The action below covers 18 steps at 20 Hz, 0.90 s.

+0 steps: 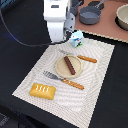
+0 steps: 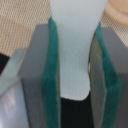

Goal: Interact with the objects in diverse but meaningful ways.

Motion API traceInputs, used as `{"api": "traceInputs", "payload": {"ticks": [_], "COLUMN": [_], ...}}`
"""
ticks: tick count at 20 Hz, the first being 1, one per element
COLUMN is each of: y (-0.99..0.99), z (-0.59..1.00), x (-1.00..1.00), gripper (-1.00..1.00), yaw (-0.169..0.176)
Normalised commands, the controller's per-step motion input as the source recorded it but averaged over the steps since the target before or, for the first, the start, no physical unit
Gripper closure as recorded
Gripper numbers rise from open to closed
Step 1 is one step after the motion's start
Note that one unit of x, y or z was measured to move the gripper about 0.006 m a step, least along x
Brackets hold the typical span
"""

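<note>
Between my green pads (image 2: 50, 75) sits a pale fish (image 2: 75, 50), pinched from both sides, so my claw (image 2: 75, 95) is closed narrow on it. From outside, my arm hangs upright over the placemat's (image 1: 95, 80) far edge, beside the carton (image 1: 77, 39). Its white body hides claw and part of the fish there, while the sausage (image 1: 69, 65) lies on the plate (image 1: 60, 68) and the loaf (image 1: 43, 90) near the mat's corner.

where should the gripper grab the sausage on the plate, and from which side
Grip the brown sausage across its middle, coming straight down from above. It lies flat and alone on the round plate, long and narrow, so fingers should close across its short width, turned square to its diagonal length. The gripper is already shut on a white fish-shaped piece, which would probably need setting down first.
</note>
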Motion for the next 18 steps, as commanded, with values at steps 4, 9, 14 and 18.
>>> {"api": "traceInputs", "payload": {"ticks": [4, 9, 14, 18], "y": [0.51, 0.67, 0.62, 0.36], "z": [-0.16, -0.08, -0.03, -0.16], "x": [-0.63, -0.17, 0.22, 0.2], "gripper": [1.0, 1.0, 1.0, 1.0], "yaw": [0.08, 0.04, 0.005, 0.0]}}
